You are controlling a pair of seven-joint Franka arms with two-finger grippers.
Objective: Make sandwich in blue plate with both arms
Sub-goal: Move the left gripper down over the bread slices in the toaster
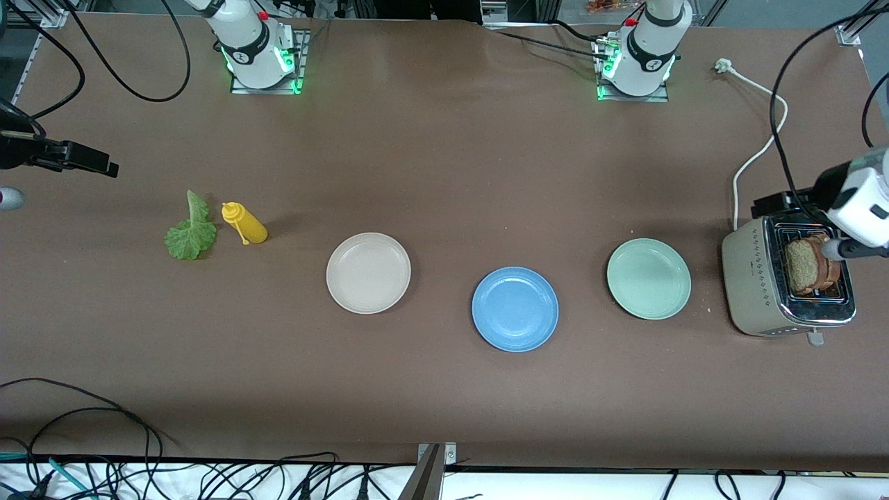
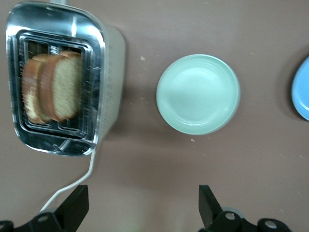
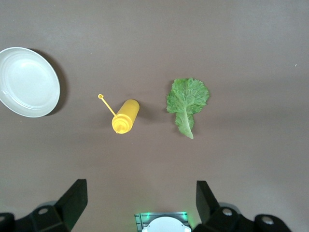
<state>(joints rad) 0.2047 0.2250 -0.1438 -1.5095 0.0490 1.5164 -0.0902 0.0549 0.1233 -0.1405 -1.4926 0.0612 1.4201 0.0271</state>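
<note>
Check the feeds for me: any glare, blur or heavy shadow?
Front view: even light, green glow at both arm bases. Left wrist view: soft blur on the toast, reflections on the toaster. Right wrist view: sharp, soft shadows beside the bottle and lettuce.

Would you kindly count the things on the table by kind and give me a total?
Plates: 3 (cream-white plate, blue plate, pale green plate)
Toast slices: 2, both standing in the toaster
Toaster: 1
Lettuce leaf: 1
Yellow squeeze bottle: 1
Total: 8
</note>
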